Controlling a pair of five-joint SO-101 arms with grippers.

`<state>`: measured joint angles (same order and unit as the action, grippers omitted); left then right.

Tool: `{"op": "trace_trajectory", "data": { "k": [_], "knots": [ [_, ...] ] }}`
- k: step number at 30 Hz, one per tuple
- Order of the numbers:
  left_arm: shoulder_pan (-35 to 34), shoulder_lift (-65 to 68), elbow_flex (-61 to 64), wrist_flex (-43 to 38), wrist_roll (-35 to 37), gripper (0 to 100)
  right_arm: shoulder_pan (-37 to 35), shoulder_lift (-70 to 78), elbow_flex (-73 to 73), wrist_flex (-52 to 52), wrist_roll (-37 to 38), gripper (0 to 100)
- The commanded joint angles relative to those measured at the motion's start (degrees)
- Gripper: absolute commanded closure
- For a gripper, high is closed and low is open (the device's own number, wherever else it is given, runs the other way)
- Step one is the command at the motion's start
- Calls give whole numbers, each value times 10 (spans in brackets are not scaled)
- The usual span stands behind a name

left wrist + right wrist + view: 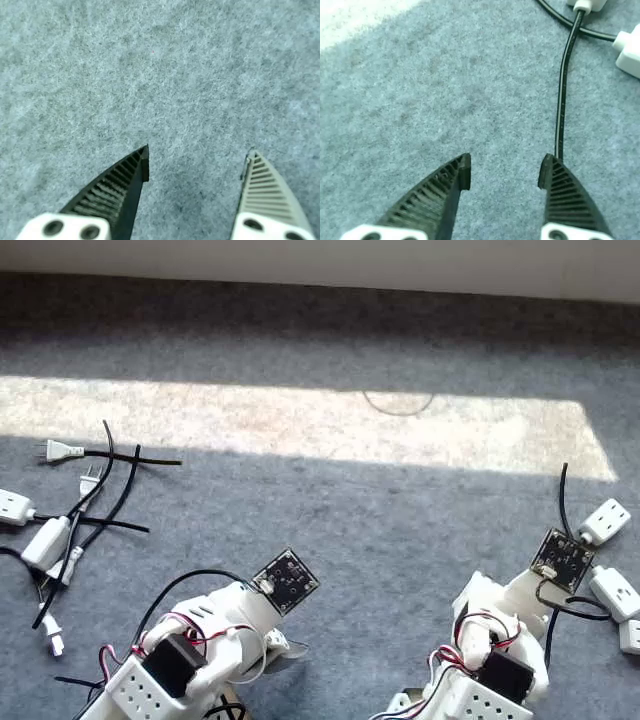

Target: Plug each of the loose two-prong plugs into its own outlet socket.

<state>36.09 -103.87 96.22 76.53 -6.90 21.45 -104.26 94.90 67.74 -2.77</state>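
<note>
No step is underway yet: the left pincer point(199, 150) and right pincer point(506, 156) are both hanging released over the grey carpet point(330, 530). Plugs point(58, 450) are lying tangled at far left, sockets point(605, 521) at far right and also among the plugs. Next, I judge, a plug is needing grasping. One socket is being cut off at the edge.

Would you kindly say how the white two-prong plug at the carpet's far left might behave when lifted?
The two-prong plug looks small, so probably light. Its thin black cord lies loose across other cords, so it is likely floppy and may drag them along. Its flat body on the carpet seems unlikely to roll.
</note>
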Motion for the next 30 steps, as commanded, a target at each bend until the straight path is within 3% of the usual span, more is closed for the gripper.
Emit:
{"op": "trace_trajectory", "data": {
  "k": [1, 9, 17, 22, 30],
  "knots": [
    [11, -1, 8, 1, 6, 697, 4, -7, 85, 2, 3, 773],
    [34, -1, 8, 0, 5, 697, 1, -7, 85, 2, 2, 773],
    [-5, -1, 7, 0, 4, 695, 2, -7, 85, 3, 2, 773],
    [-113, 0, -40, 4, 4, 696, 2, -7, 85, 3, 2, 773],
    [-410, 0, -214, 14, 2, 697, 2, -7, 85, 3, 1, 773]
  ]
}}
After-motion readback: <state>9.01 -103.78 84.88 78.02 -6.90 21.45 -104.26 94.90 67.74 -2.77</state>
